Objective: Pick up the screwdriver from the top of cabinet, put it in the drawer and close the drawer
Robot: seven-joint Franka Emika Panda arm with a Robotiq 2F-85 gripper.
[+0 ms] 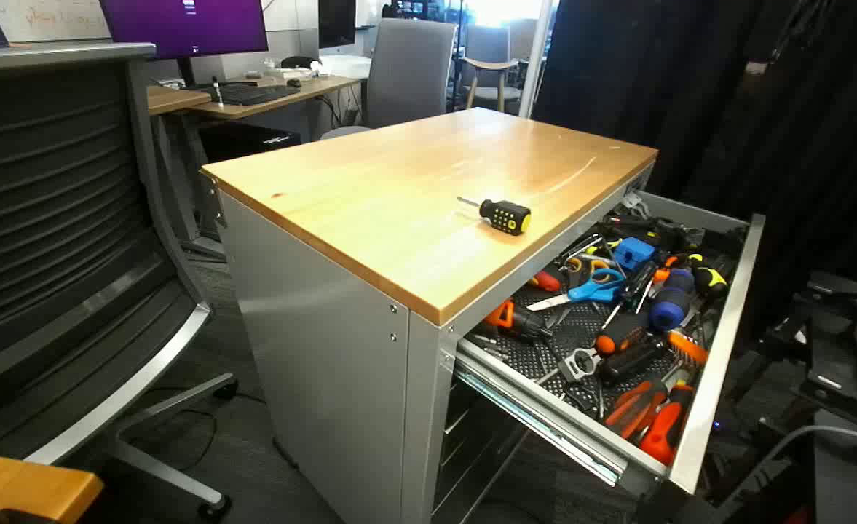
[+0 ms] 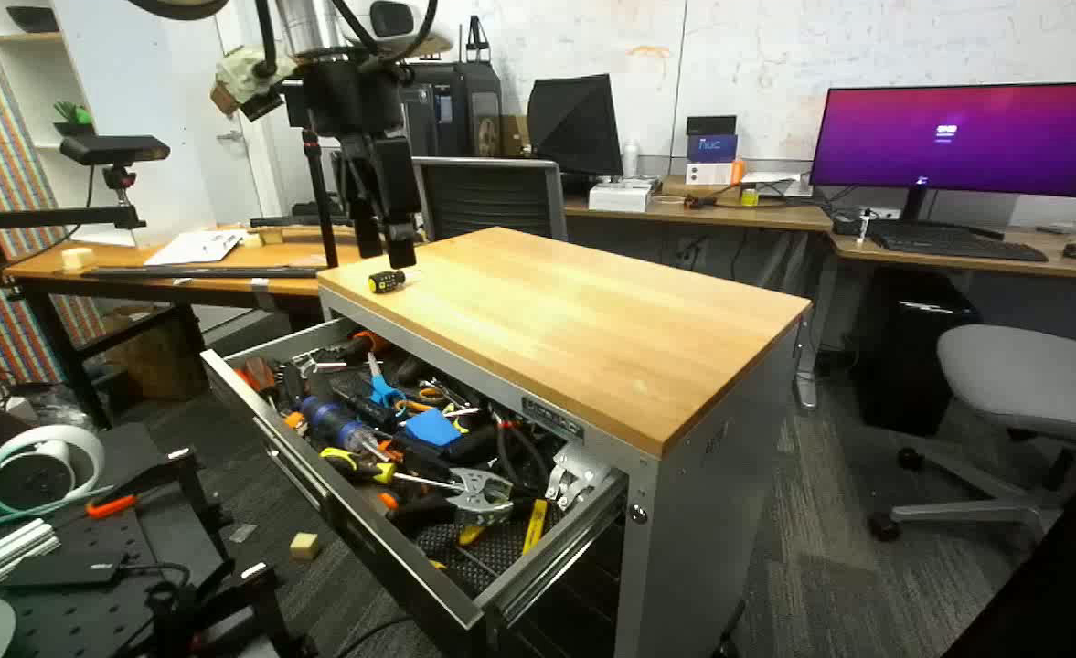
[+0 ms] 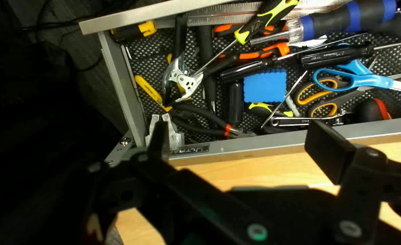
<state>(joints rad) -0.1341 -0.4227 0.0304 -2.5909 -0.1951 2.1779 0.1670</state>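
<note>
The screwdriver (image 1: 506, 217) is a stubby black tool with yellow marks, lying on the wooden top of the grey cabinet (image 1: 326, 320). It also shows on the cabinet's (image 2: 707, 493) top in an exterior view (image 2: 388, 281), near one end by the drawer side. The uppermost drawer (image 1: 723, 349) is pulled well out and full of tools, as its front (image 2: 346, 512) also shows. My gripper (image 2: 385, 249) appears just above the screwdriver in that view, though its depth is unclear. In the wrist view my gripper (image 3: 243, 141) is open, with nothing between its fingers; the screwdriver is out of view there.
In the drawer lie blue scissors (image 3: 353, 78), a blue block (image 3: 265, 85), pliers and several screwdrivers. A chair (image 1: 57, 218) stands beside the cabinet. A black cart (image 2: 117, 585) stands before the drawer. Desks with monitors (image 2: 958, 137) are behind.
</note>
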